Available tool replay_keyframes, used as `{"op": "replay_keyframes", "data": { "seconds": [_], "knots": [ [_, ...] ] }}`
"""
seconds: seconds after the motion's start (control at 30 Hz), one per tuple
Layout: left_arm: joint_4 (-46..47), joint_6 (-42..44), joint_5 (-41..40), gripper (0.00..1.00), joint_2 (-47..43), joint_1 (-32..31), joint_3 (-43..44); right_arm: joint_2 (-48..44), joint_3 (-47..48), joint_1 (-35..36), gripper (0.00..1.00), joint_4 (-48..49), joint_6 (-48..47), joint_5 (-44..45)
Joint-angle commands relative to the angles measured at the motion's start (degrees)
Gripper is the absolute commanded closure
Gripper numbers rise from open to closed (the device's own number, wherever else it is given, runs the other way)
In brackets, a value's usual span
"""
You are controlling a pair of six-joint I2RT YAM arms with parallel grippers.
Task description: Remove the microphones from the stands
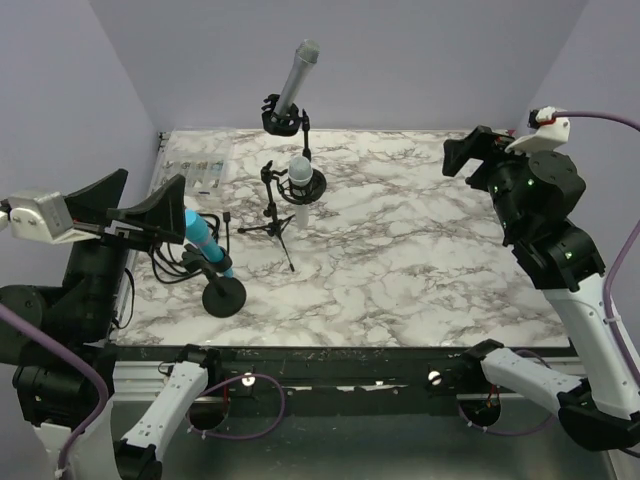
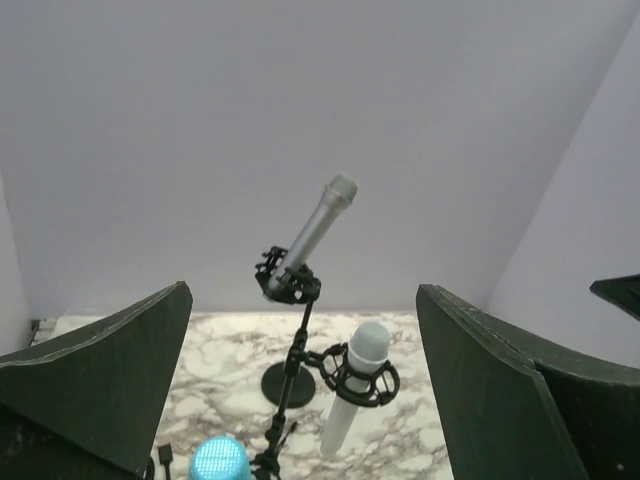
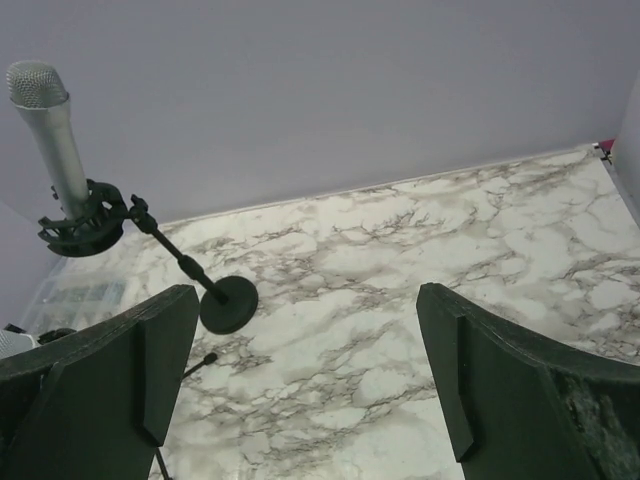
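Both claws gape and grip nothing as three microphones sit in their stands on the marble worktop (image 1: 420,270).
From above, the left claw (image 1: 153,180) hangs at the worktop's left edge, just beside the blue microphone (image 1: 205,240). The white microphone (image 1: 300,168) stands mid-worktop and the silver microphone (image 1: 297,76) tilts up at the back, both well apart from the right claw (image 1: 470,165) raised at the right edge. The left wrist camera frames the silver microphone (image 2: 318,232) and white microphone (image 2: 368,345) between the spread fingers (image 2: 110,370), ahead of them and untouched. The right wrist camera catches the silver microphone (image 3: 55,125), clipped in its stand (image 3: 228,303), far left of the parted fingers (image 3: 500,380).
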Motion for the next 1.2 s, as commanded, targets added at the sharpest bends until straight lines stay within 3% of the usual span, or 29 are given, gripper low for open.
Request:
{"op": "replay_keyframes", "data": {
  "seconds": [0.0, 0.2, 0.53, 0.93, 1.17],
  "knots": [
    [-3.6, 0.8, 2.2, 0.01, 0.2, 0.2, -2.0, 1.6, 0.3, -0.1, 0.0, -1.5, 1.7, -1.0],
    [-5.8, 0.3, 4.6, 0.01, 1.3, 0.2, -3.2, 7.2, 1.4, -0.1, 0.0, -4.0, 1.2, -10.0],
    [-5.7, -1.8, 9.0, 0.02, 0.0, 0.2, -7.6, 12.4, -5.3, 0.8, 0.0, 9.4, 6.4, -34.2],
    [-8.1, -3.1, 7.4, 0.01, -3.9, 0.2, -12.3, 24.1, 2.1, 22.8, 0.0, 13.0, 6.9, -24.3],
    [-13.2, -3.5, -0.9, 0.01, -6.1, 0.2, -15.3, 29.7, 7.1, 35.8, 0.0, 12.9, 4.6, -8.1]
  ]
}}
